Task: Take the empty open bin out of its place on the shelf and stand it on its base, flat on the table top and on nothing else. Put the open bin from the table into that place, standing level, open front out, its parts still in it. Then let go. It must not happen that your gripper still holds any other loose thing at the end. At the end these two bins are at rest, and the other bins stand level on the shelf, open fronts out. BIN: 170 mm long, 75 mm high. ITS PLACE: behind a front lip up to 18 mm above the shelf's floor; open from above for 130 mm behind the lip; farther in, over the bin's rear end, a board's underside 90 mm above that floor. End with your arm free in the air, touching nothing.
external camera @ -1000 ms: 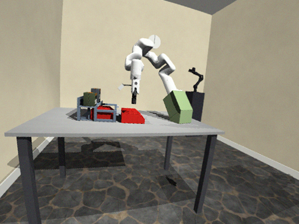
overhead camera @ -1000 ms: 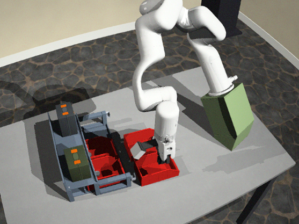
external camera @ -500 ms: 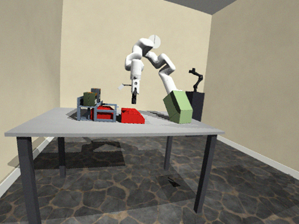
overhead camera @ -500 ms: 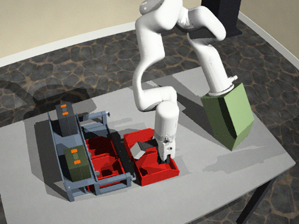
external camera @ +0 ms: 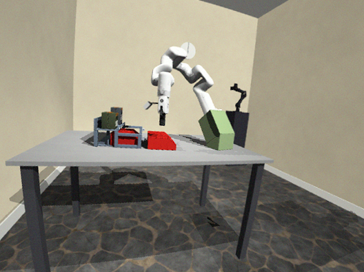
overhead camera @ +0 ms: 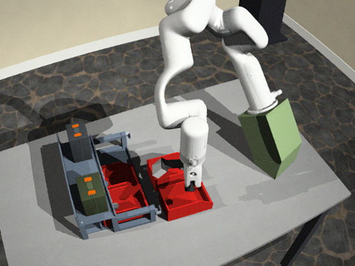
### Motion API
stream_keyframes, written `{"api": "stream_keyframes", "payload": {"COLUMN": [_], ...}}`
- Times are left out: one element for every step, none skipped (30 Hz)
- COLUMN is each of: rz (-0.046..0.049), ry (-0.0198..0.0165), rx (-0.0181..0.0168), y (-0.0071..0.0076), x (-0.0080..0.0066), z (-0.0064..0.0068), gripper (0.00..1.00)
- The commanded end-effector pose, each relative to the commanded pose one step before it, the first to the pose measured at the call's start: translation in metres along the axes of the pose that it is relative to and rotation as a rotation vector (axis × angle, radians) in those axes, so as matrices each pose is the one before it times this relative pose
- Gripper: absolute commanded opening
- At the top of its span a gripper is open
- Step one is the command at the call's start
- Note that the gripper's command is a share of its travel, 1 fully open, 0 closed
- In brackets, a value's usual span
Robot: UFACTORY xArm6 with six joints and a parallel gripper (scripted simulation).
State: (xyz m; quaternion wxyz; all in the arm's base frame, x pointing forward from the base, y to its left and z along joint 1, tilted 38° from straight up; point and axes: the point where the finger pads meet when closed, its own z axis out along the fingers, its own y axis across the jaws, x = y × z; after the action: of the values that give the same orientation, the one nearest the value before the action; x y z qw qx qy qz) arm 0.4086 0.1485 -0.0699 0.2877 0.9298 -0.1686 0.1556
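A red open bin (overhead camera: 179, 188) stands on the table just right of the blue-grey shelf (overhead camera: 99, 182); it also shows in the exterior view (external camera: 161, 140). A grey shape (overhead camera: 157, 170) shows at its far end. My gripper (overhead camera: 191, 186) points straight down over this bin's near half. In the exterior view my gripper (external camera: 161, 121) hangs well above the bin, apart from it, fingers shut on nothing. Two more red bins sit side by side in the shelf's lower level, a far one (overhead camera: 118, 174) and a near one (overhead camera: 130, 203). I cannot tell what they contain.
On the shelf's upper board stand a dark grey box (overhead camera: 77, 143) and a green box (overhead camera: 91, 194), each with orange marks. My arm's green base block (overhead camera: 271, 138) stands at the table's far right. A black pedestal (external camera: 237, 121) stands behind the table.
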Motion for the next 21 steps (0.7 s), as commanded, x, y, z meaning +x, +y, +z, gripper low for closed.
{"api": "stream_keyframes", "payload": {"rz": [0.20172,0.06295,0.06629,0.04301,0.0394,0.0436,0.04587,0.04645,0.04633,0.04614,0.04605,0.04604,0.04606,0.0461,0.0,0.0,0.13571,0.03774,0.03509,0.03963,0.04398], "ry": [0.01319,-0.00011,-0.00012,-0.00121,-0.0014,-0.00148,-0.00164,-0.00172,-0.0017,-0.00166,-0.00161,-0.00155,-0.0015,-0.00144,0.0,0.0,-0.00168,-0.00123,-0.00115,-0.00118,-0.00121], "rx": [0.00992,0.00008,0.00007,-0.00069,-0.00091,-0.00104,-0.00124,-0.00143,-0.00156,-0.00168,-0.00179,-0.00191,-0.00201,-0.00208,0.0,0.0,-0.00234,-0.00253,-0.00225,-0.002,-0.00202], "y": [0.0067,0.00226,0.00228,0.00227,0.00229,0.0023,0.00228,0.00225,0.0022,0.00214,0.00206,0.00197,0.00188,0.00177,0.0,0.0,0.00165,0.00121,0.00111,0.00101,0.0009], "x": [0.00458,0.0017,0.00192,0.00214,0.0023,0.00245,0.00261,0.00275,0.0029,0.00302,0.00314,0.00324,0.00333,0.0034,0.0,0.0,0.00346,0.00362,0.00362,0.00361,0.00358], "z": [-0.00247,-0.00032,-0.00033,-0.00034,-0.00034,-0.00035,-0.00035,-0.00035,-0.00035,-0.00034,-0.00034,-0.00033,-0.00032,-0.00031,0.0,0.0,-0.0003,-0.00029,-0.00027,-0.00026,-0.00025], "gripper": [0.0,0.0,0.0,0.0,0.0,0.0,0.0,0.0,0.0,0.0,0.0,0.0,0.0,0.0,0.0,0.0,0.0,0.0,0.0,0.0,0.0]}}
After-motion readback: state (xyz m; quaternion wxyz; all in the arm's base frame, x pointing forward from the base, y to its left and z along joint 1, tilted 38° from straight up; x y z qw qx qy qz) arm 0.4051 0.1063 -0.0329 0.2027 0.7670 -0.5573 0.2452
